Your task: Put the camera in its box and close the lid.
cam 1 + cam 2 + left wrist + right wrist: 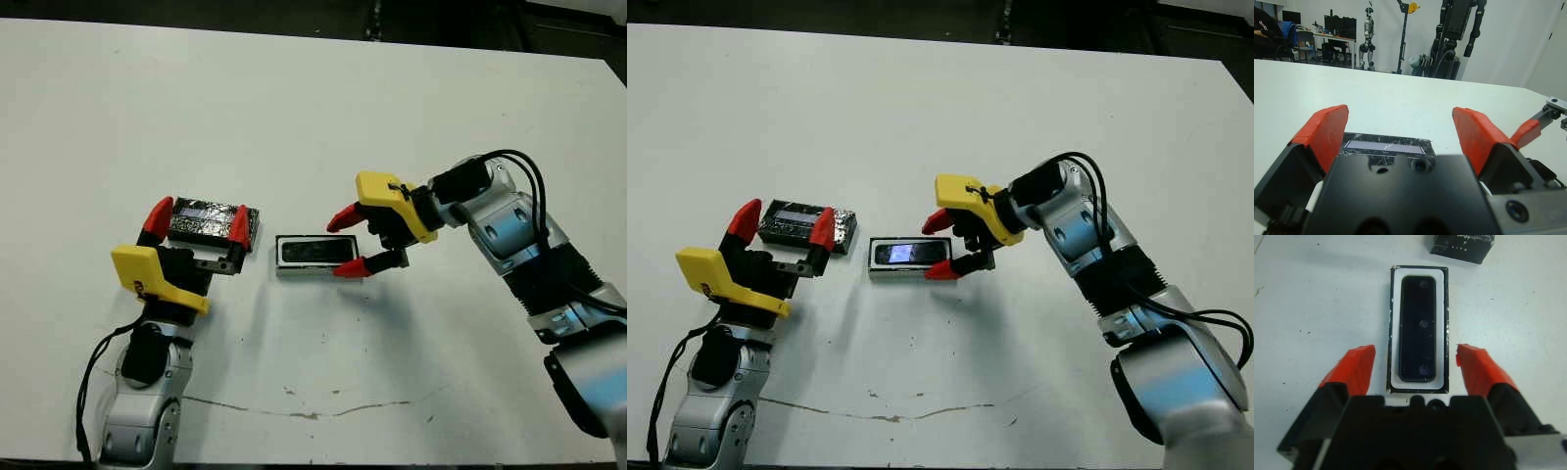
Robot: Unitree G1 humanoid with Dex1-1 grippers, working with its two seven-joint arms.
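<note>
Camera: we see the camera (1420, 327) lying flat inside the box (1394, 382), white margin showing all round it.
Box: it sits mid-table, between our two arms, just beside the lid (211, 221).
Lid: it lies flat on the table (313, 108), apart from the box, speckled face and pale strip up.
Left gripper: our left gripper (198, 226) is spread wide, its fingers (1326, 131) well above the table, short of the lid, pinching nothing.
Right gripper: our right gripper (349, 241) is spread too, empty, straddling the box's end without touching it, as far as we can tell.
Risk, lid grasp: if we squeeze off-centre, the glossy lid may twist or skid away from the fingertips.
Risk, box: our right fingers stand close to the thin walls; a careless pull-back could nudge the light box and shift it.
Risk, closing: the lid is only slightly larger than the box, so a tilted approach could catch on a wall and jam.
In the way: our own right gripper hangs over the box; it must clear before the lid comes across.
Around: a scuffed line near the table's front edge; nothing else lies close.
</note>
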